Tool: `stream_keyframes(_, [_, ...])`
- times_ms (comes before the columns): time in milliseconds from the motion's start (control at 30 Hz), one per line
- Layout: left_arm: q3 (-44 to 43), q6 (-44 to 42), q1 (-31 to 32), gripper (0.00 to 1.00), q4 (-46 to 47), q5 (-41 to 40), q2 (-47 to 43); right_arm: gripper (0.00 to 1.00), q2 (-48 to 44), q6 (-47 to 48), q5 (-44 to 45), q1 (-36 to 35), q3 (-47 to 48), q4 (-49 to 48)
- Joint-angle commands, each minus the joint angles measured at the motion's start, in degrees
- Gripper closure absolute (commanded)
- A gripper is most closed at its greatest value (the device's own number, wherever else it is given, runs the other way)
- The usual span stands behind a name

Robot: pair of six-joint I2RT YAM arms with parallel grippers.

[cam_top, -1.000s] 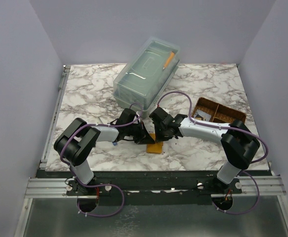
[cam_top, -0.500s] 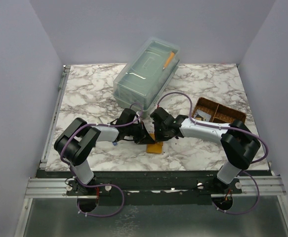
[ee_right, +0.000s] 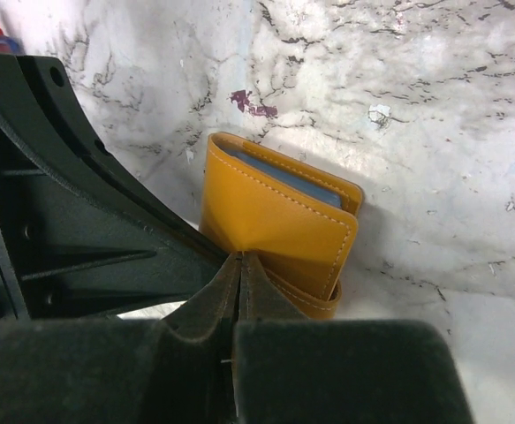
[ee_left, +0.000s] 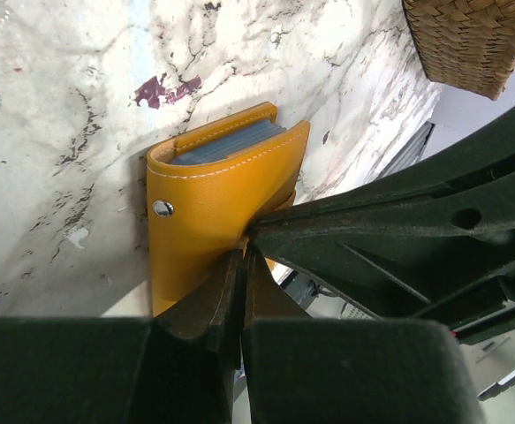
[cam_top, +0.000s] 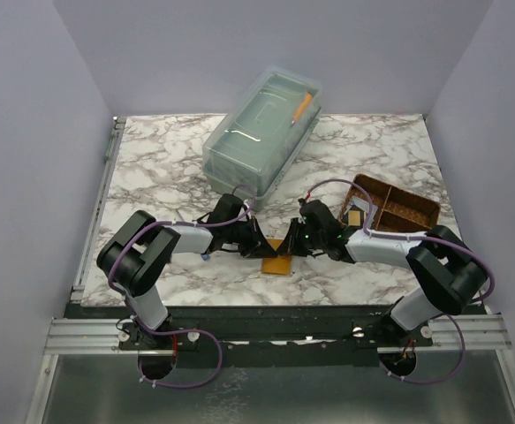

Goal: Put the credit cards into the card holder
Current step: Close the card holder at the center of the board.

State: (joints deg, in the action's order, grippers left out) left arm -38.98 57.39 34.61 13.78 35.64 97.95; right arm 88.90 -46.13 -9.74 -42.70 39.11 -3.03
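The card holder (cam_top: 277,259) is an orange-tan wallet lying folded on the marble table between the two arms. The left wrist view shows its snap (ee_left: 161,208) and the grey-blue credit cards' edges (ee_left: 226,146) inside the fold. They also show in the right wrist view (ee_right: 288,177). My left gripper (ee_left: 244,250) is shut, its tips pinched at the wallet's (ee_left: 204,212) cover edge. My right gripper (ee_right: 240,258) is shut, its tips pressing on the wallet's (ee_right: 279,221) cover from the other side. The two grippers almost touch each other.
A brown woven divided tray (cam_top: 407,205) stands at the right, with a card-like item in it. A clear lidded plastic box (cam_top: 261,132) with an orange pen-like object on it stands at the back centre. The right arm's purple cable loops above the table.
My right arm has turned its gripper, which was already at the wallet, and the gripper has shut. The left arm and the wallet have stayed in place.
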Motion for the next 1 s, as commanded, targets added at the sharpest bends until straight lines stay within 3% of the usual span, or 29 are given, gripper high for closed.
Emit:
stream_keyframes(0, [0.29, -1.3, 0.72, 1.0, 2.12, -1.67, 1.55, 1.0, 2.87, -2.06, -4.19, -0.01, -7.28, -1.82])
stream_keyframes(733, [1.04, 2.95, 0.98, 1.0, 3.64, -4.53, 1.13, 1.0, 9.96, -10.89, -10.86, 3.15, -23.28, -26.75])
stream_keyframes(967, [1.0, 5.02, 1.48, 1.0, 3.59, -6.34, -1.1, 1.0, 8.73, -10.45, -6.41, 2.46, -23.06, -23.08])
